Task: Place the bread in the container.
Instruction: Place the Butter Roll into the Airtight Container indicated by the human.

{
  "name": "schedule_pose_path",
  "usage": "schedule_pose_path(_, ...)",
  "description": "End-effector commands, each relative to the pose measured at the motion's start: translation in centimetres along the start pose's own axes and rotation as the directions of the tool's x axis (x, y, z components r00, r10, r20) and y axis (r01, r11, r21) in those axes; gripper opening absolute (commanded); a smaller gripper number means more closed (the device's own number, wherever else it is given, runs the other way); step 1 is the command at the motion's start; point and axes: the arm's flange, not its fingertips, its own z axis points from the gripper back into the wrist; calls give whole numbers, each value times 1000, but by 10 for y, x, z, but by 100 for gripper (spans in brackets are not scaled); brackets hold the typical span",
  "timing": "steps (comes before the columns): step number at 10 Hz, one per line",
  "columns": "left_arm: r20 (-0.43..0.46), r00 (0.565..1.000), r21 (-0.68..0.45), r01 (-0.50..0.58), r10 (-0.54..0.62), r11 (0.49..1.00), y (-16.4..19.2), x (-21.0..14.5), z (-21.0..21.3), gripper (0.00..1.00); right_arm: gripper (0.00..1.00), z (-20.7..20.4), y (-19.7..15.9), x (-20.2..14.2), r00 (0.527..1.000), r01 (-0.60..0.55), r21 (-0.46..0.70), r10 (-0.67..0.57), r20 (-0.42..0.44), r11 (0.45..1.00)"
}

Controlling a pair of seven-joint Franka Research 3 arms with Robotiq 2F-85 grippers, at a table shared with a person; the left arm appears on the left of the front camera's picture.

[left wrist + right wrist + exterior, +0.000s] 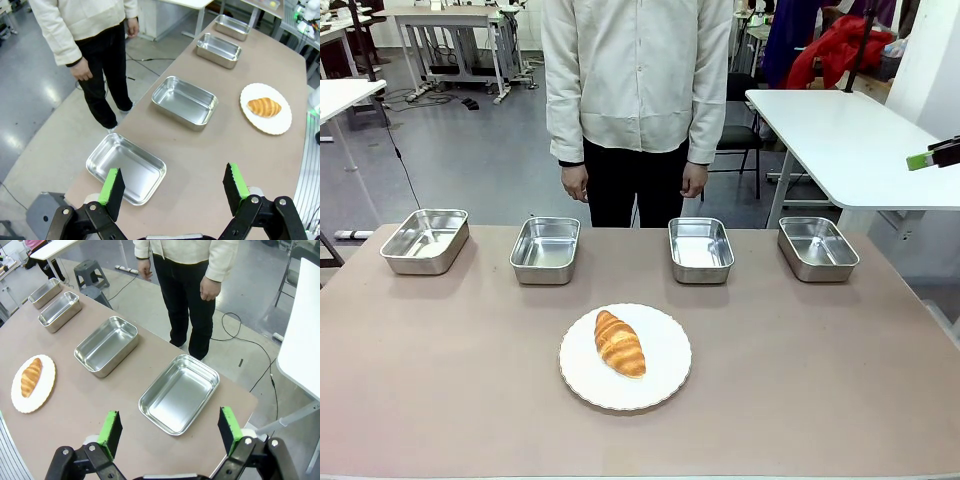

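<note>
Bread [620, 343] on plate [665, 385], pans [544, 274] empty.
Left gripper [172, 172] and right gripper [169, 412] gape, empty; a hard pinch could crush the crust, a shallow one let it slip.

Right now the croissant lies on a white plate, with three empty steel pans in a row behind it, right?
Not three: the front view shows four empty steel pans in a row behind the white plate, and the croissant lies on that plate.
</note>
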Motion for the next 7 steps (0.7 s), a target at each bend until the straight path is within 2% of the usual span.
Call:
schedule_pose_path(1,4,1000,-7,7,-7,1000,-2,1,1,100,100,0,0,0,1000,-1,4,0,12,1000)
schedule_pose_path(7,4,1000,-7,7,-7,1000,-2,1,1,100,100,0,0,0,1000,-1,4,0,12,1000)
